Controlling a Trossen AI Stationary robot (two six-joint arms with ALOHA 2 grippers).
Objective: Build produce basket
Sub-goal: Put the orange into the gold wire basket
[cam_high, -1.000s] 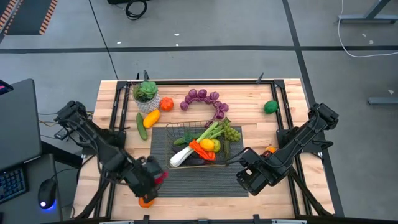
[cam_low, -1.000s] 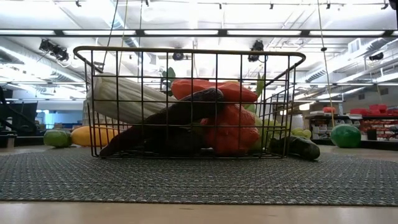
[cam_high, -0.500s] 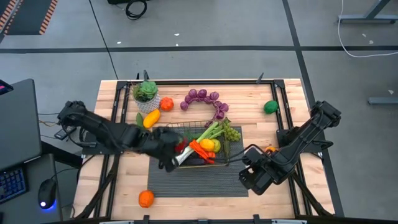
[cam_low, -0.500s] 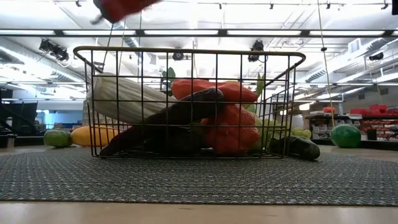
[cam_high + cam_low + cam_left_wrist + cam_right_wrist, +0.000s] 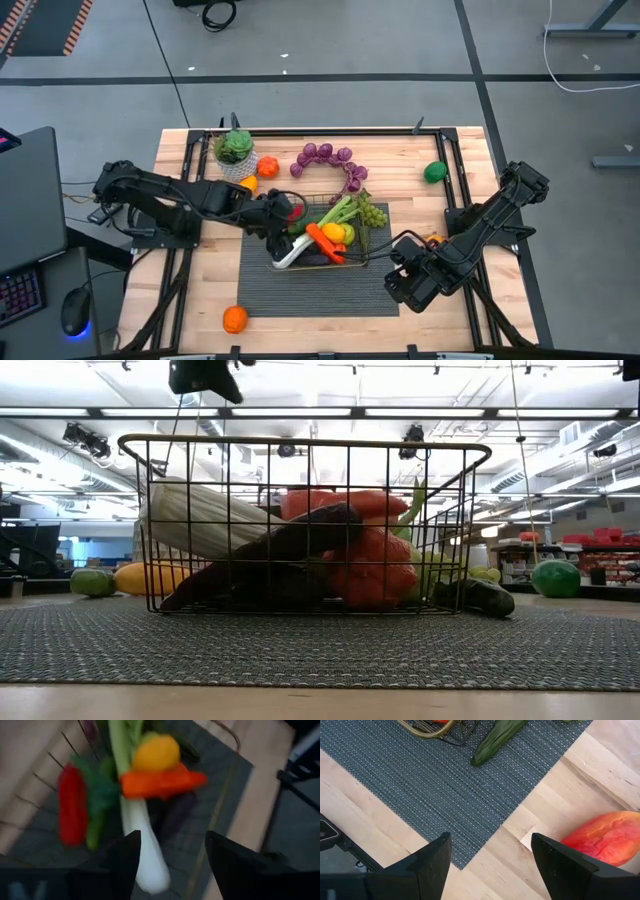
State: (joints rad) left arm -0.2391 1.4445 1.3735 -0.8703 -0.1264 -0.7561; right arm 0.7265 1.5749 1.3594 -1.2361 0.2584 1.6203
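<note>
The left gripper [image 5: 283,212] hangs over the basket [image 5: 352,254] at its nine o'clock end; its fingers [image 5: 122,857] stand wide apart with nothing between them. Below them, in the left wrist view, lie a red pepper [image 5: 72,805], the white-green leek [image 5: 142,845], a carrot [image 5: 162,782] and a yellow fruit [image 5: 156,752], all inside the wire.

The basket sits on the dark mat [image 5: 320,290], toward the mat's twelve o'clock edge. Green grapes [image 5: 372,214] rest at its three o'clock side.

The right gripper [image 5: 405,283] waits at about four o'clock from the basket, over the mat's corner, fingers [image 5: 432,860] spread wide and holding nothing. A cucumber [image 5: 497,739] lies on the mat just outside the basket, and a red-orange fruit [image 5: 607,837] sits on bare wood beside the mat.

Open mat stretches toward six o'clock of the basket. An orange [image 5: 234,319] lies well apart at seven o'clock. A string of purple onions, a green fruit [image 5: 435,172] and the potted plant [image 5: 236,150] line the twelve o'clock side of the table [image 5: 450,150].
</note>
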